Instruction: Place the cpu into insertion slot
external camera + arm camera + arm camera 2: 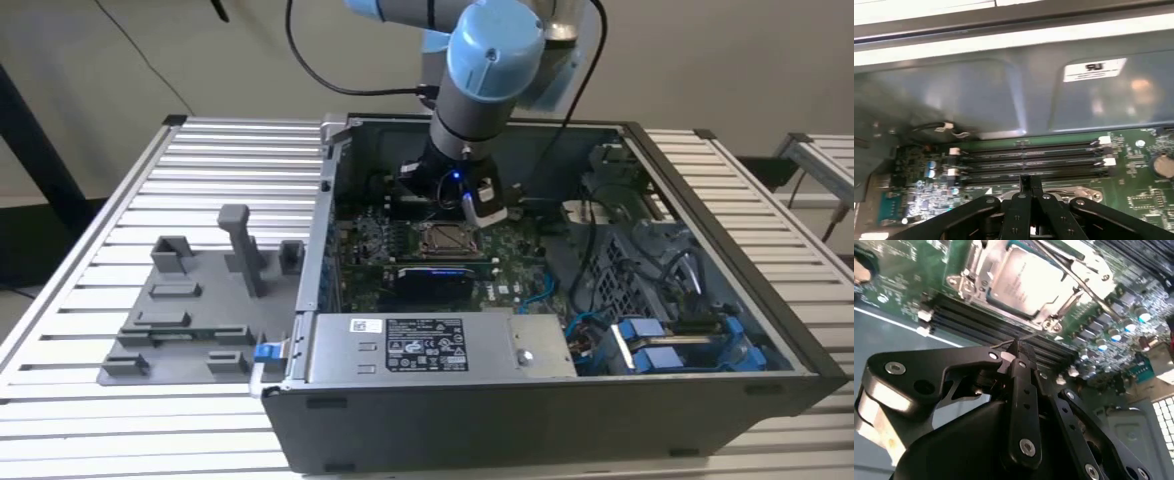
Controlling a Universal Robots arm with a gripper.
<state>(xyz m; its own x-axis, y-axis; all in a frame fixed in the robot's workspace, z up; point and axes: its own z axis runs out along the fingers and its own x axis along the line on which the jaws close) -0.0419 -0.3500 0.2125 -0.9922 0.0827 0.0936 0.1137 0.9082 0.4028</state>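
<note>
The cpu [1024, 280], a flat square chip with a pale metal face, lies inside the insertion slot [970, 271]. The slot's shiny frame surrounds it, and a thin wire lever [1080, 284] crosses one corner. In the exterior view the slot [442, 238] sits mid-motherboard inside the open computer case. My gripper [1017, 349] hovers just off the slot's edge, above the long black connector strips. Its black fingers are shut together with nothing between them. In the first wrist view the gripper [1026, 181] points at the strips, with a bit of the slot's frame [1076, 192] beside it.
Long black connector strips [1029, 160] run beside the slot. The case's grey wall [1004, 100] rises behind them. A power supply box [427, 345] fills the case's near side, and blue brackets and cables [667, 345] sit to the exterior view's right. A grey fixture [187, 300] lies on the slatted table.
</note>
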